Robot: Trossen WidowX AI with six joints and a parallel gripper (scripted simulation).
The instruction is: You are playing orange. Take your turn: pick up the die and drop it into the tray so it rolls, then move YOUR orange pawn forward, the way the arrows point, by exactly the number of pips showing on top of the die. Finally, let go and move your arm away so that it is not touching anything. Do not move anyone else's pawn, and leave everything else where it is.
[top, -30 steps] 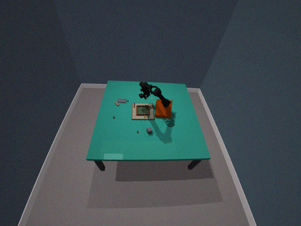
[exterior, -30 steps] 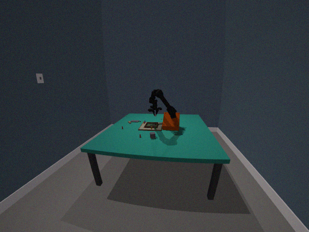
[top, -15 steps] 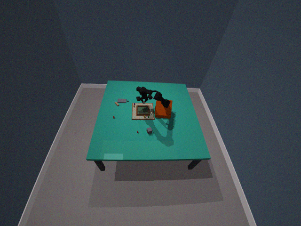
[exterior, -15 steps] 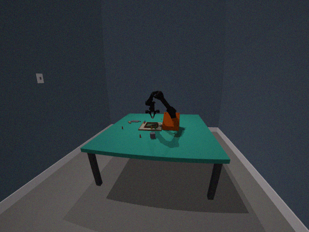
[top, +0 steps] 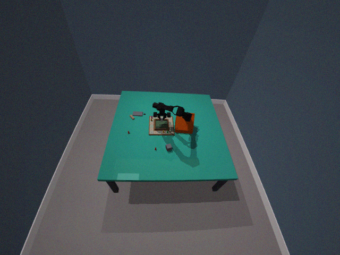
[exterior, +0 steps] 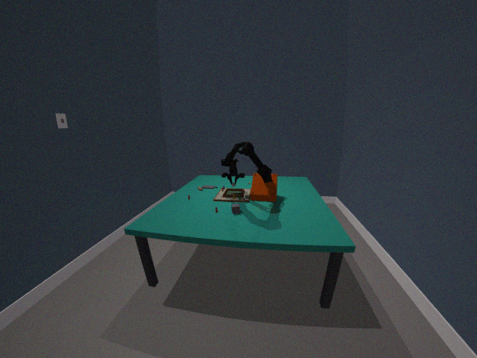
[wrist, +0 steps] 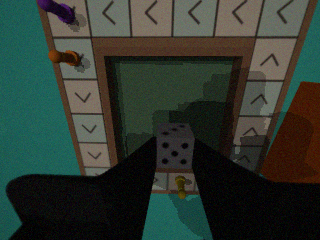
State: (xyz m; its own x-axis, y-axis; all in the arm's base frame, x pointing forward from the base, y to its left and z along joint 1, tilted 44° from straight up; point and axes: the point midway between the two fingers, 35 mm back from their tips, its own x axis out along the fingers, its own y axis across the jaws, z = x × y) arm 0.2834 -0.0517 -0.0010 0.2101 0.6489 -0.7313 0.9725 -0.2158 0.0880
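My gripper (top: 161, 119) (exterior: 233, 183) (wrist: 173, 142) is shut on the grey die, high above the tray. The die (wrist: 174, 152) shows five black pips on the side facing the wrist camera. The tray (wrist: 175, 46) has a brown rim and a dark green floor, and sits in the middle of the arrow board (top: 151, 131) (wrist: 82, 98). The orange pawn (wrist: 67, 57) stands on the left column, one square below the top-left corner in the wrist view; arrows below it point down. The purple pawn (wrist: 59, 11) stands on that corner. A yellow pawn (wrist: 180, 186) stands on the opposite row.
A green pawn (top: 167, 132) stands near the yellow one. A big orange block (top: 182, 125) (exterior: 264, 190) is beside the board, under the arm. A grey cube (top: 168, 147) and a small red piece (top: 155, 149) are in front; another red piece (top: 128, 132) and a grey slab (top: 137, 113) lie left.
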